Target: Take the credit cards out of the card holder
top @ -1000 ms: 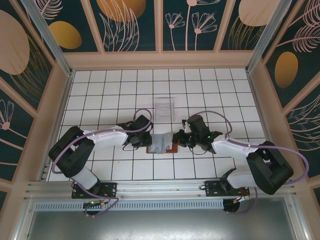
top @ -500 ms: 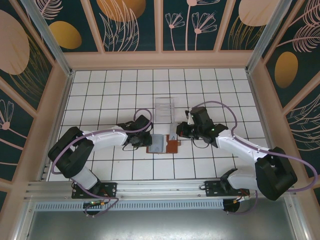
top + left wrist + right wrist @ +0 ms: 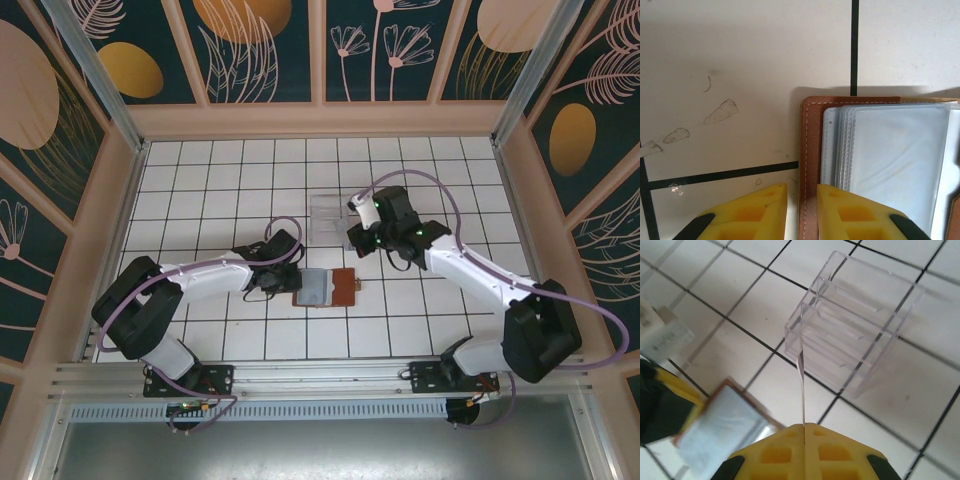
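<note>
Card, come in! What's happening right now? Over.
Right gripper shut on card, near clear stand. Left gripper at holder edge, grip unclear. Nothing in the way.

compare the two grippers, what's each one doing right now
The left gripper sits low, jaws slightly apart astride the brown edge of the card holder. The right gripper hangs higher, shut on a credit card held edge-on by the clear acrylic stand. Both have yellow fingers.

The white, black-lined tiled table [image 3: 200, 180] carries the open brown card holder [image 3: 327, 288], with a clear acrylic stand [image 3: 328, 217] just beyond it.
</note>
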Robot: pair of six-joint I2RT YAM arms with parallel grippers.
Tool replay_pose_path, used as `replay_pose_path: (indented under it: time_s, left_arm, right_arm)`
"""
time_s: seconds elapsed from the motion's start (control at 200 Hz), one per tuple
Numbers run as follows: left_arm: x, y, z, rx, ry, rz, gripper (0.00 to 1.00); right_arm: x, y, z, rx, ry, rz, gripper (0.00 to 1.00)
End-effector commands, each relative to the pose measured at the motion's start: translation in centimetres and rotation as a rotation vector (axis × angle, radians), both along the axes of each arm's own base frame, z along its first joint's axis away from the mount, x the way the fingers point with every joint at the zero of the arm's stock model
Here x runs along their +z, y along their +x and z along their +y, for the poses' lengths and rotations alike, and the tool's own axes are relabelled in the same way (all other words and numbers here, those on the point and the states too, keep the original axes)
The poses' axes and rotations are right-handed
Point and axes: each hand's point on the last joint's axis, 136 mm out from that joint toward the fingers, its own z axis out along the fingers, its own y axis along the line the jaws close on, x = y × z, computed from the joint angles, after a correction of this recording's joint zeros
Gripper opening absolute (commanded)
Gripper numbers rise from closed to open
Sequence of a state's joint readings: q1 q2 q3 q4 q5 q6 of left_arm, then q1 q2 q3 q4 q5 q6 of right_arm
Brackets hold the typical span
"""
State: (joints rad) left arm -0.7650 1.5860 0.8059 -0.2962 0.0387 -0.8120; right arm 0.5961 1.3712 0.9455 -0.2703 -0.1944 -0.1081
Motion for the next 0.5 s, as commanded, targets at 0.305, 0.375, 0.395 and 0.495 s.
replay_pose_path:
  time_s: [0.305, 0.375, 0.395, 0.495]
  left_arm:
    - [0.4, -0.3, 0.8, -0.004, 0.020, -0.019, 0.24]
    - [0.5, -0.3, 0.8, -0.002, 0.021, -0.022, 0.24]
    - [0.5, -0.4, 0.8, -0.002, 0.020, -0.021, 0.24]
    - [0.5, -0.4, 0.9, 0.005, 0.016, -0.023, 0.24]
  right_arm:
    - [0.0, 3.4, 1.5, 0.532, -0.418, -0.257, 0.00]
    - [-0.4, 3.5, 1.7, 0.600, -0.452, -0.249, 0.00]
    - [-0.5, 3.6, 1.8, 0.616, -0.460, -0.244, 0.00]
    - [-1.1, 3.9, 1.9, 0.675, -0.499, -0.220, 0.00]
